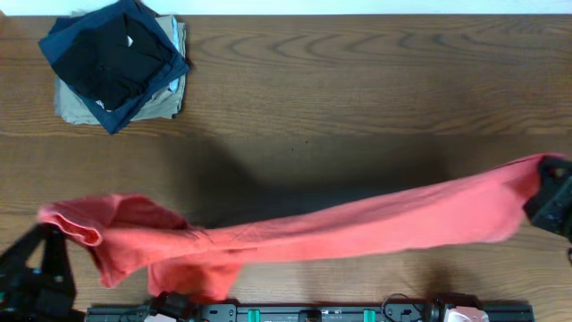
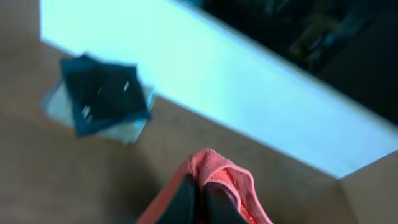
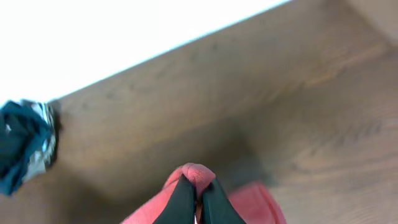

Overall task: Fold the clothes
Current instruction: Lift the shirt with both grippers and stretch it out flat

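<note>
T-shirt (image 1: 295,234): solid coral-red, shading darker in the folds toward 8 o'clock. Tabletop (image 1: 357,80): mid-brown wood, wavy grain bands running 9 to 3, dark shadow patch under the shirt. Stack at 10 o'clock: black garment (image 1: 112,58) on top with a small white fleck, navy garment (image 1: 61,40) under it, light grey garment (image 1: 76,109) at the bottom, all plain. Left tool (image 2: 198,186) and right tool (image 3: 197,185): black. Strip (image 1: 357,5) past the tabletop edge at 12: white.

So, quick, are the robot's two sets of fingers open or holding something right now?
Left fingers: closed, holding the coral-red T-shirt.
Right fingers: closed, holding the other end of the coral-red T-shirt.
</note>
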Controlling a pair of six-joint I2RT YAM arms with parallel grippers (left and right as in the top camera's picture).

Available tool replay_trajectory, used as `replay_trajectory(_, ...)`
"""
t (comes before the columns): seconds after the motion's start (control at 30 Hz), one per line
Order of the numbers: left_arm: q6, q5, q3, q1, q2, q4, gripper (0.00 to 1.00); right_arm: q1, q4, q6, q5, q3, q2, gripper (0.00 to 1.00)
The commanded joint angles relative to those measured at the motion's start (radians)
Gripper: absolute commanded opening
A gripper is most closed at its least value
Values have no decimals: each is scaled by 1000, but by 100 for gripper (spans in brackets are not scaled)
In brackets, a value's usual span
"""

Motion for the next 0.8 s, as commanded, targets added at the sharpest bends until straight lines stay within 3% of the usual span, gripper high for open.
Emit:
replay_trajectory(0.0,80,12,29,4,97,66,6,-9,-1,-19,68,85,56,1)
replay_trajectory(0.27,137,9,29,4,381,196,6,-17,84,24,235,103,237,1)
replay_trajectory(0.47,214,-52,29,5,661,427,6,-76,234,22,228,103,456,1)
replay_trajectory(0.77,217,-53,29,28,1036,728,6,-93,399,24,232,103,750,1)
